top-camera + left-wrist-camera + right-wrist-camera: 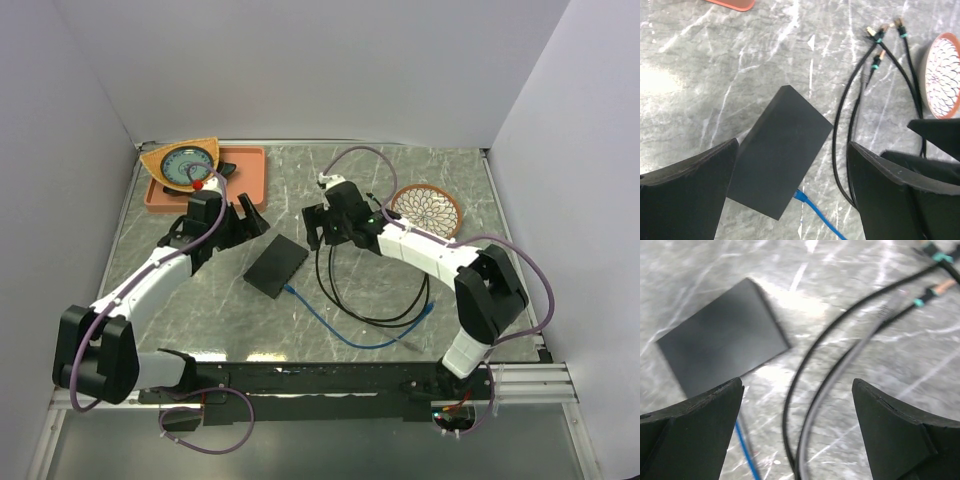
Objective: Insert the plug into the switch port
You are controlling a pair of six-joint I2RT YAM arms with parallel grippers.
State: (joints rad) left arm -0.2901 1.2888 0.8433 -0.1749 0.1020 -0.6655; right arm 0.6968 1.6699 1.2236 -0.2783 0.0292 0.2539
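The flat black switch box (pixel 276 266) lies mid-table; its ports are hidden in every view. A blue cable (pixel 340 335) runs from the box's near-right edge, where its blue plug (pixel 801 195) meets the box (pixel 780 152); I cannot tell if it is seated. Its other end (pixel 430 310) lies loose to the right. My left gripper (pixel 240 222) is open and empty, hovering just left of and above the box (pixel 792 150). My right gripper (pixel 322 228) is open and empty above the black cables (pixel 797 385), with the box (pixel 722 347) to its left.
Black cables (pixel 370 295) loop right of the box, with gold, teal-banded tips (pixel 880 37). An orange tray (pixel 245 175) holding a patterned plate (pixel 185 165) stands at the back left. A patterned bowl (pixel 426 210) sits at the back right. Grey walls enclose the table.
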